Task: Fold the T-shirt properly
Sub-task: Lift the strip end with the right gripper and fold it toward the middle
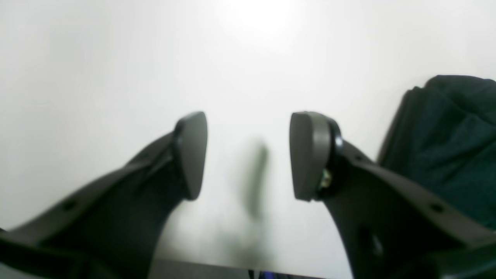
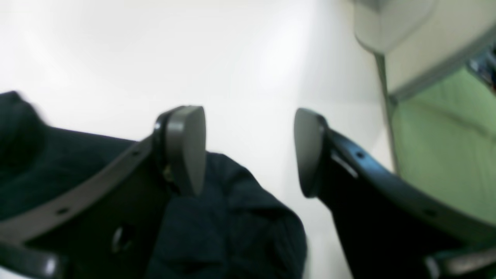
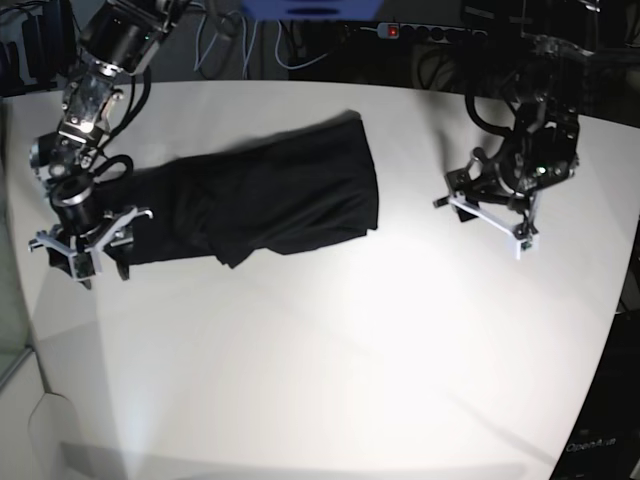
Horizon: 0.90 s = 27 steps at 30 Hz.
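One T-shirt [image 3: 270, 200] — two claws.

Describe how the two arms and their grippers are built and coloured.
Both arms are black, jointed, with exposed cables. The left gripper has two dark, curved fingers with small holes, ending in flat grey rounded pads; a brass-coloured screw shows behind one pad. The right gripper matches it. In the base view each gripper carries a pale crossbar.

T-shirt [image 3: 270, 195] lies on the desk [image 3: 330, 350]; right end effector [image 3: 88, 250] above its sleeve end; left end effector [image 3: 490, 215] well apart.
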Motion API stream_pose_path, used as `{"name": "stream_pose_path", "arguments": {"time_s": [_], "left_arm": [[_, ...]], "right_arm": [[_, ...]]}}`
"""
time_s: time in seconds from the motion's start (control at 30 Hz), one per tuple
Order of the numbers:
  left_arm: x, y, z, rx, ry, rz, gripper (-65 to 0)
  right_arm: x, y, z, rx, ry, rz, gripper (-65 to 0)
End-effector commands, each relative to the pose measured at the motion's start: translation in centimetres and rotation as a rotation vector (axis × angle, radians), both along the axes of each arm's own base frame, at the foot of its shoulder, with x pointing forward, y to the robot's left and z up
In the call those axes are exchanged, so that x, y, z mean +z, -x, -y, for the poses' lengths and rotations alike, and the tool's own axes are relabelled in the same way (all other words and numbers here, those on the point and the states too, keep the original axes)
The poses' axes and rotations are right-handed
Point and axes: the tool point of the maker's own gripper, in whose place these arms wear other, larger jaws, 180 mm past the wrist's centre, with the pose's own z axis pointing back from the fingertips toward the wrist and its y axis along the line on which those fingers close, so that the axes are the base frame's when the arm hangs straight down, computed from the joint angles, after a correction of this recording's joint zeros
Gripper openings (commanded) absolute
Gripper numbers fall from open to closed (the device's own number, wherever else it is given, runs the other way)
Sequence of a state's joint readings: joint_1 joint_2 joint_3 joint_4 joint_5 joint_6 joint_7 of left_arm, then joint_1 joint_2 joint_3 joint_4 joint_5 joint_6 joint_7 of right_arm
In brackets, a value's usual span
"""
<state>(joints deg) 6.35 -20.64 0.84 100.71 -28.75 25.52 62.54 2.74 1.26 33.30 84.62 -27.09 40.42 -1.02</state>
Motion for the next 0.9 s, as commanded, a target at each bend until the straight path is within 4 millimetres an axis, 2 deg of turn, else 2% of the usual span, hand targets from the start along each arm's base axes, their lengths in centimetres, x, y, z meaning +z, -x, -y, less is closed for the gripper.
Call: {"name": "stream_pose_path", "arguments": {"time_s": [0.0, 0.13, 0.27, 0.37, 0.47, 0.6, 0.67, 0.87], "left_arm": [[1.2, -1.0, -0.3, 0.001, -0.008, 0.046, -31.8], [1.2, -0.9, -0.1, -0.002, -0.005, 0.046, -31.8], [1.8, -1.1, 0.9, -0.014, 0.043, 0.06, -31.8], [2.8, -1.7, 2.0, -0.023, 0.112, 0.078, -31.8], [2.8, -2.0, 2.5, -0.026, 0.141, 0.075, -31.8], [2.9, -2.1, 2.6, -0.027, 0.148, 0.078, -31.8], [2.9, -2.1, 2.6, -0.027, 0.146, 0.078, -31.8], [2.7, -1.8, 2.6, -0.027, 0.14, 0.071, -31.8]], "right_arm": [[1.4, -0.6, 1.6, -0.024, 0.006, 0.05, -28.4], [-1.3, 0.3, 4.6, -0.102, -0.041, -0.015, -28.2], [-3.1, 1.3, 5.4, -0.138, -0.076, -0.052, -28.1], [-4.3, 1.9, 5.4, -0.149, -0.098, -0.079, -28.1], [-5.4, 2.4, 5.3, -0.154, -0.117, -0.106, -28.1], [-5.8, 2.9, 6.0, -0.181, -0.128, -0.11, -28.1], [-5.3, 3.0, 7.0, -0.195, -0.114, -0.104, -28.1], [-4.6, 2.8, 8.1, -0.197, -0.089, -0.096, -28.1]]}}
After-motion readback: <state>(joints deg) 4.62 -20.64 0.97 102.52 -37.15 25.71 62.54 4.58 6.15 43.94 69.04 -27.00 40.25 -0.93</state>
